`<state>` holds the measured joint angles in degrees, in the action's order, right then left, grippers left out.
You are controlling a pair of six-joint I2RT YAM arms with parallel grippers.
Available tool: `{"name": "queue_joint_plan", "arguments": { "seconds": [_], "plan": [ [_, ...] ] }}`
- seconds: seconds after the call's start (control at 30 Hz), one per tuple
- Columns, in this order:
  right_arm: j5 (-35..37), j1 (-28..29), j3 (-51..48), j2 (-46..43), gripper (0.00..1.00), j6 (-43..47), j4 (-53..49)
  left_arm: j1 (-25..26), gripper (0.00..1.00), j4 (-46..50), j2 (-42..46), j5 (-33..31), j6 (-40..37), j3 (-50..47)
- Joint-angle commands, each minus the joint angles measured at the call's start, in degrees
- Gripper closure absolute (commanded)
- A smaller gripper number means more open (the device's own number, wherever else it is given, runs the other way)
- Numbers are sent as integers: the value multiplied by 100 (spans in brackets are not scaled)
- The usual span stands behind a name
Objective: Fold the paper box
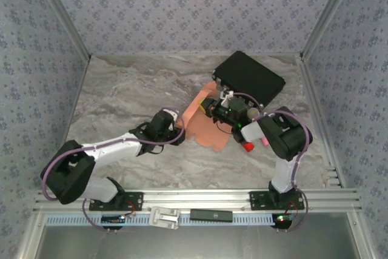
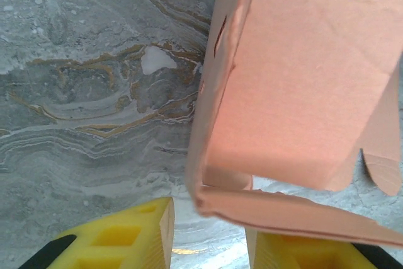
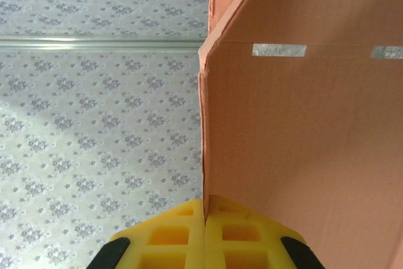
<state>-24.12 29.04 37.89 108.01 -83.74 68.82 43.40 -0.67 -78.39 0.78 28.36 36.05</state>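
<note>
Marbled tabletop (image 1: 133, 89) under paper box (image 1: 195, 112) — floral walls (image 1: 182, 4).

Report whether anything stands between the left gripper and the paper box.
Nothing visible does. The paper box has a folded corner right between the open yellow fingers of the left gripper, with bare marble table behind it. The right gripper is shut on another panel.
</note>
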Motion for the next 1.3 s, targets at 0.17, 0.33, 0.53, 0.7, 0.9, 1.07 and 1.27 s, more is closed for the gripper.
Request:
{"name": "queue_joint_plan", "arguments": {
  "seconds": [0.17,0.33,0.53,0.7,0.9,1.07,1.27],
  "plan": [
    [-318,-38,39,530,100,-103,1069,-15,63,331,272,-496,-570,76],
    [-444,-43,-137,380,100,93,1103,-8,63,335,274,-380,-660,69],
    [-577,8,-83,385,100,228,1093,-10,63,531,434,-705,-625,77],
    [-505,240,522,655,100,146,1091,-7,62,827,925,-1090,-435,-84],
    [-339,264,526,994,100,193,1095,-115,60,951,1491,-1043,-252,-401],
    [-190,401,351,1119,100,314,1095,-165,60,1209,1553,-1134,-145,-388],
    [-128,533,581,1304,100,284,1091,-279,58,1409,1859,-1148,37,-563]
  ]
}}
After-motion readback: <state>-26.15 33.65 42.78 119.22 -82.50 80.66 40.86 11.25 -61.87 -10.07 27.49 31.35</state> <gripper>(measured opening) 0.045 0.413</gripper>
